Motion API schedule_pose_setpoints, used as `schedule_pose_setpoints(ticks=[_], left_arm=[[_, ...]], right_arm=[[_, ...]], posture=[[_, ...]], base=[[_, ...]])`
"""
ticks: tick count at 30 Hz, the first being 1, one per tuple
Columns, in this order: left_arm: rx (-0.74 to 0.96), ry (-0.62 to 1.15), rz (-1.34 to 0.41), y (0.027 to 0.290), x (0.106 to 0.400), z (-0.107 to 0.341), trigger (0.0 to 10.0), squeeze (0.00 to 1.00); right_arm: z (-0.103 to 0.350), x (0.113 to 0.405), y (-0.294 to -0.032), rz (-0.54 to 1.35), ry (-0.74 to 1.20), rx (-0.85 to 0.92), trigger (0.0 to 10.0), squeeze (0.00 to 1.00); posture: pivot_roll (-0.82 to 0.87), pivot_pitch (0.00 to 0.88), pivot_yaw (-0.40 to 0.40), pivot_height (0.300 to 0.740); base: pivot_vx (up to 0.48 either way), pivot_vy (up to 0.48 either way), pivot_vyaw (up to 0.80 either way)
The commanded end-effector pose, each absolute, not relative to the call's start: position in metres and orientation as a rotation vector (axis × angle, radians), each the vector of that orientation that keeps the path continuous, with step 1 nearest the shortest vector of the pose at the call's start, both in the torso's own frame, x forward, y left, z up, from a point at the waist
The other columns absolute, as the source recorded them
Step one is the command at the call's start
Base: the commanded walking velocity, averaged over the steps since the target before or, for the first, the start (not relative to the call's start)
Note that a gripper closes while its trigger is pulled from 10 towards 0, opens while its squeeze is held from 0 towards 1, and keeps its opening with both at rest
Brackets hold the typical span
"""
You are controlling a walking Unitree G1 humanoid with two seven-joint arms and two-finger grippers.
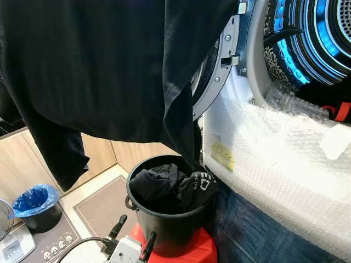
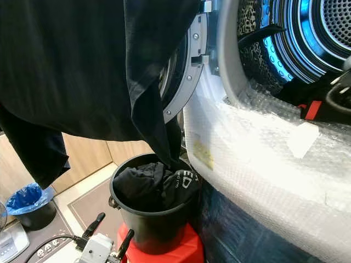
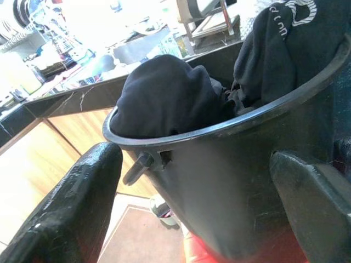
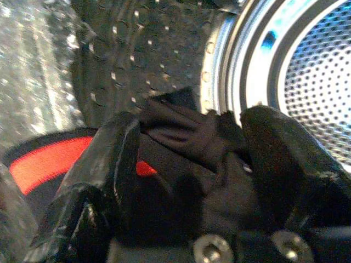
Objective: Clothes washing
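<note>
Black fabric is filling the upper half of both eye views: a large dark garment (image 1: 104, 71) is hanging across the open washer door (image 1: 216, 66), its lower tip trailing down to the black bucket (image 1: 164, 219) that is sitting on a red stool (image 1: 189, 251). More dark clothes (image 1: 164, 186) are bunched inside the bucket, one carrying white lettering too folded to read. Bubble wrap (image 1: 274, 164) is covering the washer front, with a small yellow label (image 1: 222, 156) whose print is too small to make out.

Close up in the right wrist view, the right gripper (image 4: 189, 159) is pinching dark cloth (image 4: 186, 137) between its fingers at the mouth of the perforated steel drum (image 4: 312, 76), a red band beside it. The left wrist view is looking along the left gripper (image 3: 203, 192), whose fingers are standing apart outside the bucket, holding nothing.
</note>
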State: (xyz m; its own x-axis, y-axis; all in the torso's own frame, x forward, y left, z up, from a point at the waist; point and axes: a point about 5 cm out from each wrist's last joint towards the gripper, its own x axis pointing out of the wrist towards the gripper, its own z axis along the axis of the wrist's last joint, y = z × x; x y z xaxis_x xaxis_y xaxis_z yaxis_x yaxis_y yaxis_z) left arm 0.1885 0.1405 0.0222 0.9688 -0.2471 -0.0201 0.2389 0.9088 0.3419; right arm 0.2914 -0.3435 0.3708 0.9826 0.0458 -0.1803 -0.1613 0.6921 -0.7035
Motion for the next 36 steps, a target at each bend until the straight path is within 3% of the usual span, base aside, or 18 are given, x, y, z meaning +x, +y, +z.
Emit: schedule_pose_setpoints(ticks=[1, 16, 23, 36], left_arm=[[0.345, -0.002, -0.252, 0.143, 0.187, 0.018, 10.0, 0.0], [0.336, -0.005, -0.25, 0.142, 0.189, 0.018, 10.0, 0.0], [0.331, -0.007, -0.249, 0.14, 0.19, 0.018, 10.0, 0.0], [0.33, -0.006, -0.243, 0.141, 0.185, 0.018, 10.0, 0.0]], right_arm=[[0.382, 0.284, -0.341, 0.114, 0.126, -0.819, 10.0, 0.0], [0.385, 0.272, -0.323, 0.222, 0.165, -1.025, 10.0, 0.0], [0.361, 0.282, -0.304, 0.247, 0.199, -0.995, 10.0, 0.0], [0.346, 0.293, -0.312, 0.048, 0.304, -1.06, 10.0, 0.0]], posture=[[-0.17, 0.0, 0.055, 0.74], [-0.19, 0.0, 0.045, 0.74], [-0.18, 0.0, 0.042, 0.74], [-0.16, 0.0, 0.033, 0.74]], base=[[0.0, 0.0, 0.0], [0.0, 0.0, 0.0], [0.0, 0.0, 0.0], [0.0, 0.0, 0.0]])
